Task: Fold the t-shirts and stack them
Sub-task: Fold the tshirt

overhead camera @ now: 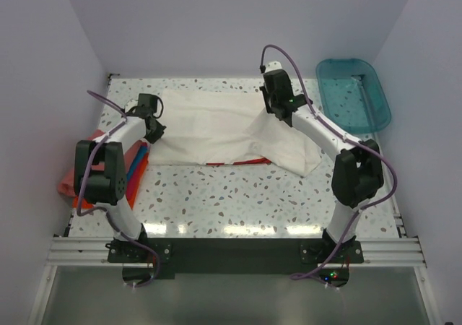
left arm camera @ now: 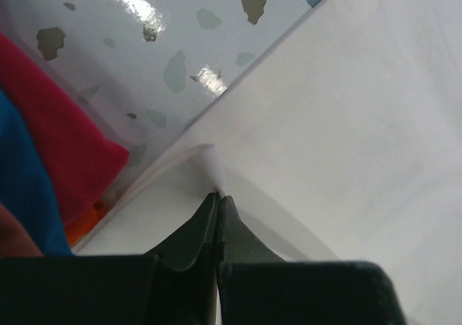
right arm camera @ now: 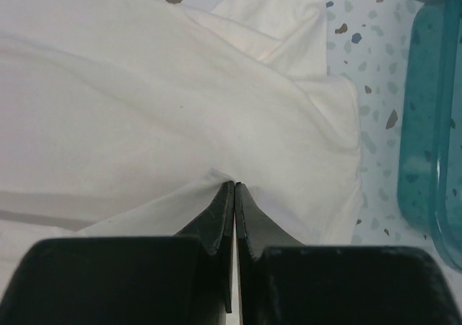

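A teal tub (overhead camera: 354,94) is seen far right, folded coloured shirts (overhead camera: 72,184) piled left. The white shirt (overhead camera: 209,126) is pinched by the clenched left gripper (left arm camera: 219,197) and right gripper (right arm camera: 234,186).

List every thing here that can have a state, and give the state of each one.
white t-shirt, lying on the table, partly folded, pinched at both sides
coloured t-shirts, folded and stacked at the table's left edge
left claw, shut on the white t-shirt's edge
right claw, shut on a fold of the white t-shirt
teal tub, upright, no lid, nothing visible inside
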Robot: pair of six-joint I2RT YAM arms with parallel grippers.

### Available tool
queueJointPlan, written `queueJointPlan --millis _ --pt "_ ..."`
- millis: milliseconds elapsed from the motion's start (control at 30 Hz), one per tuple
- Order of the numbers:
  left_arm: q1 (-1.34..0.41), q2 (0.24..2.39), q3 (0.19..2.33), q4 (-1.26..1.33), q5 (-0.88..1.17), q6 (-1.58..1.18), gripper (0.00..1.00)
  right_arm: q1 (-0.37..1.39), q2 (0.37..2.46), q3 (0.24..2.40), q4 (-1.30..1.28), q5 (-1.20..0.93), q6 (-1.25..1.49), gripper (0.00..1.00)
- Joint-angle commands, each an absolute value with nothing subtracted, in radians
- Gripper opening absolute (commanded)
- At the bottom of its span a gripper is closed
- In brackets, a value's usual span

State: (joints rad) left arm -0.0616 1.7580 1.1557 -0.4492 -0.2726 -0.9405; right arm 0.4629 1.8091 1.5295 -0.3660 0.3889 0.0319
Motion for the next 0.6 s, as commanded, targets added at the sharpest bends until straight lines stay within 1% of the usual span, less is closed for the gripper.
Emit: queueJointPlan --millis 0,167,267,333,367,400,433,467,500,567 --pt "-0.046 1.798 1.236 -0.405 -0.275 -0.904 0.00 0.453 1.854 1.592 -0.314 0.422 -0.040 0.00" --pt "-0.041 1.874 1.304 -0.407 -0.258 -0.876 0.00 0.430 1.923 1.606 -0.295 0.394 -0.046 0.00" --pt "-0.032 1.899 1.313 -0.387 -0.226 -0.856 0.05 0.410 1.976 1.650 -0.324 0.376 -0.041 0.00" --pt "-0.020 1.901 1.315 -0.361 -0.190 -0.838 0.22 0.391 1.996 1.689 -0.363 0.374 -0.022 0.20" --pt "-0.017 1.898 1.313 -0.362 -0.181 -0.835 0.31 0.388 2.000 1.725 -0.418 0.374 -0.009 0.32" --pt "-0.014 1.885 1.310 -0.359 -0.175 -0.831 0.45 0.384 1.991 1.738 -0.443 0.377 0.033 0.52" --pt "-0.014 1.850 1.290 -0.356 -0.175 -0.833 0.53 0.380 1.979 1.740 -0.480 0.397 0.052 0.63" --pt "-0.014 1.823 1.273 -0.357 -0.178 -0.841 0.60 0.376 1.962 1.736 -0.506 0.412 0.075 0.70" --pt "-0.014 1.794 1.223 -0.353 -0.179 -0.857 0.70 0.371 1.922 1.733 -0.537 0.425 0.139 0.78" --pt "-0.017 1.688 1.160 -0.339 -0.186 -0.873 0.73 0.348 1.873 1.689 -0.624 0.446 0.211 0.81"
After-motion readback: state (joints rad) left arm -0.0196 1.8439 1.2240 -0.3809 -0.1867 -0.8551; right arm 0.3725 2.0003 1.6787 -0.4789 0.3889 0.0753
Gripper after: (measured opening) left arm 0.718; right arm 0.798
